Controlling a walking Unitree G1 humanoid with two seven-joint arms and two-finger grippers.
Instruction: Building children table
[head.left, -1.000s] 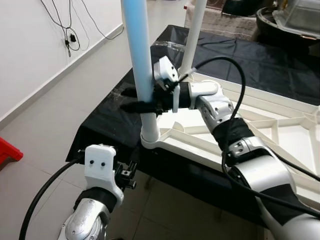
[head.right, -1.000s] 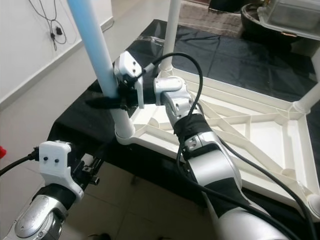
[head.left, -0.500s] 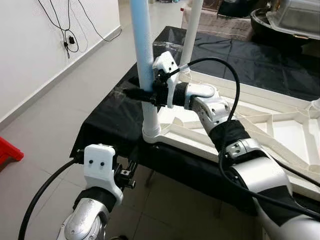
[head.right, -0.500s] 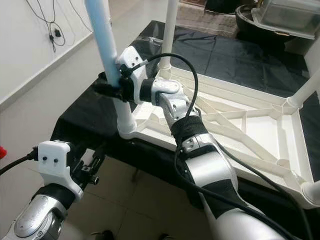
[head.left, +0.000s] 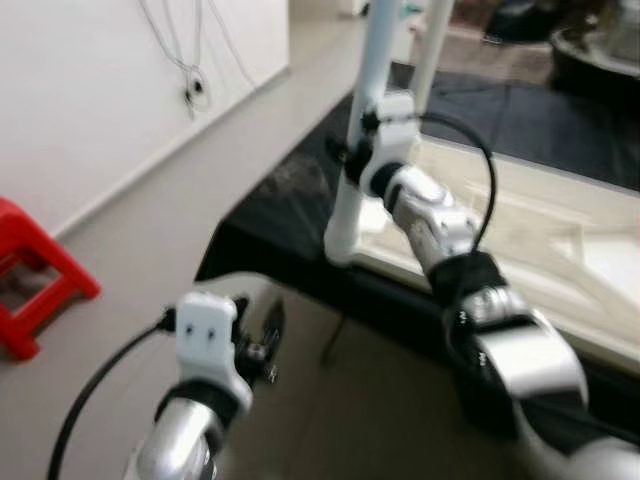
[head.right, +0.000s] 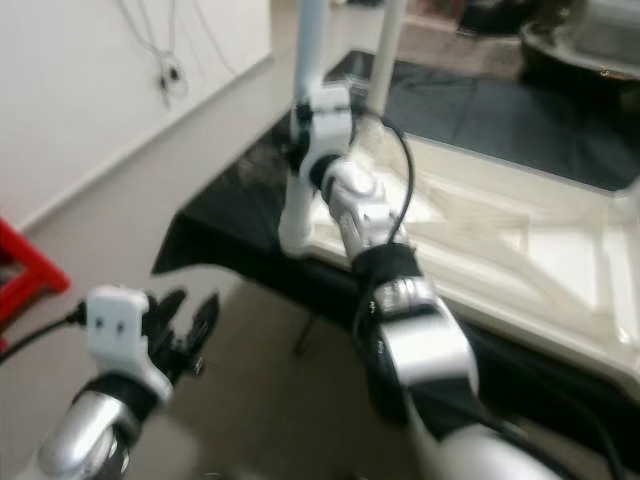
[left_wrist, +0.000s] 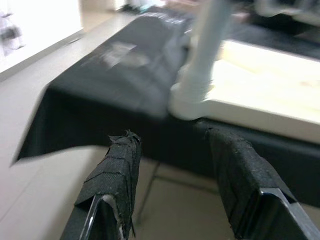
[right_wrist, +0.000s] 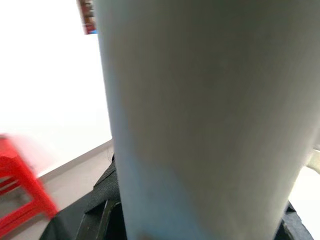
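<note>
A white children's table (head.left: 520, 215) lies upside down on a black-covered bench. At its near left corner a pale blue-white leg (head.left: 375, 60) stands upright in the corner socket (head.left: 343, 240). My right gripper (head.left: 352, 155) is stretched out and shut on this leg a short way above the socket; in the right wrist view the leg (right_wrist: 200, 115) sits close between the fingers. My left gripper (left_wrist: 172, 137) hangs open, low in front of the bench and short of the socket (left_wrist: 192, 95), holding nothing.
A second white leg (head.left: 435, 35) stands at the far corner. A red stool (head.left: 40, 290) is on the floor to the left, by a white wall with hanging cables (head.left: 190, 85). The black cloth (head.left: 270, 205) drapes over the bench's edge. Open tiled floor lies in front.
The whole view has pulled back and blurred, so the camera moved; the red stool has come into sight. My right gripper still holds the leg, with the arm stretched further out.
</note>
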